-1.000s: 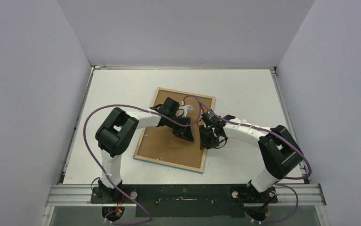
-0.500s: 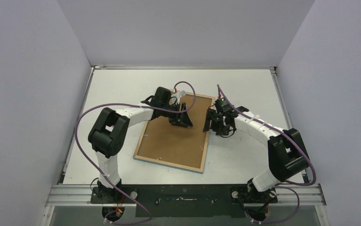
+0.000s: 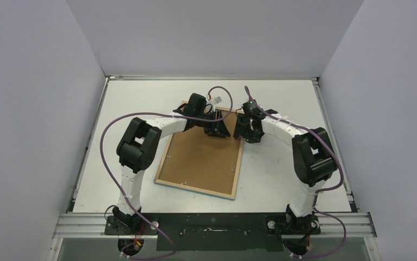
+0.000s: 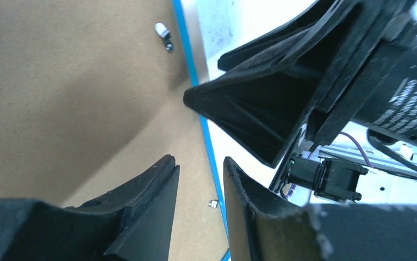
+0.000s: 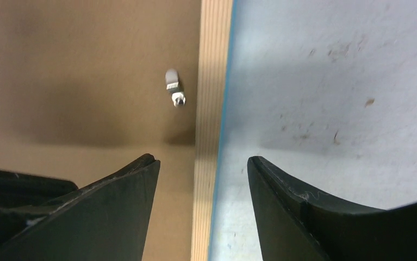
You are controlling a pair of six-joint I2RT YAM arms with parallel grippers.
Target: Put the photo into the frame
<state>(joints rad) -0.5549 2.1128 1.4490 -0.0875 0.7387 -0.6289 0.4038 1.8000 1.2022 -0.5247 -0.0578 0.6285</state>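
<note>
- Frame [image 5: 214,65] lying face-down near the middle of the counter [image 3: 287,179], at a slant to the counter's edges. Its light wood back edges are turned up, and a thin turquoise line shows along the outer side.
- Filling the back of the frame is a plain brown backing board [image 3: 200,160]. A small metal tab [image 5: 173,87] sits on the board just beside the wood edge.
- Above the frame's right edge, near its far-right corner, hangs the right end effector [image 5: 201,159] with its jaws set wide. One finger is over the board and the other over bare counter, with the wood edge running between them and nothing gripped. Whether either fingertip touches the surface below cannot be told.
- Close beside it, over the far end of the board, is the left end effector [image 4: 198,161]. Its fingers stand a narrow gap apart and hold nothing.
- Both white-and-black arms arc in from their bases at the counter's near edge and meet at the frame's far end. Purple cables [image 3: 104,157] loop alongside them.
- Pale grey walls [image 3: 37,81] enclose the counter on its left, far and right sides.
</note>
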